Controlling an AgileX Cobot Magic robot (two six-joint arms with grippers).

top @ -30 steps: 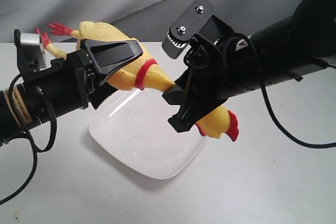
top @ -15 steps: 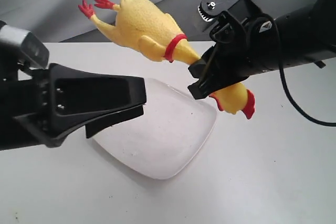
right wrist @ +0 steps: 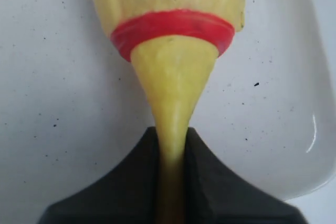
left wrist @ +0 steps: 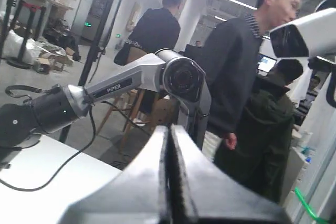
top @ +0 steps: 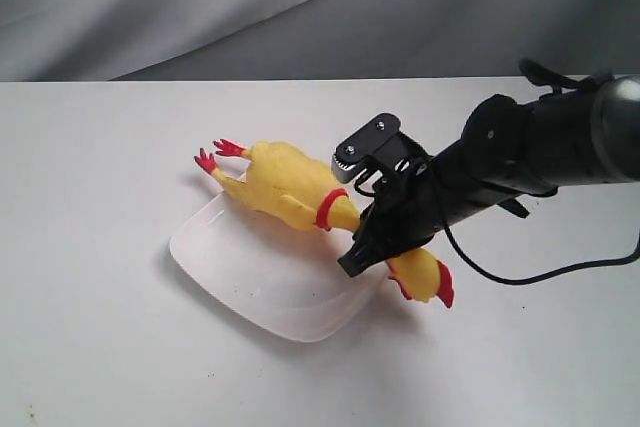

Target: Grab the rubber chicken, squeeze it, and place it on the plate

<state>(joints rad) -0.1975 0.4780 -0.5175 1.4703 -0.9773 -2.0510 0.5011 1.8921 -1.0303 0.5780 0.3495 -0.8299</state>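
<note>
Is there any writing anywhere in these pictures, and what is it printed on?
"PiPER": on the silver robot arm, left wrist view.
Too blurred to read: the green sign and the white print on a man's black jacket.
None on the rubber chicken or the plate.

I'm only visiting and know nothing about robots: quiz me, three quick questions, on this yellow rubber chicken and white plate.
1. True or false: the whole long yellow rubber chicken is over the glossy white square plate.
2. The right end effector grips the chicken by its: A red feet, B thin neck, C plump body.
3. Fill in: on the left end effector, the jaws are ___, with nothing between them.
Key: 1 false, the head pokes past the rim; 2 B; 3 shut.
</note>
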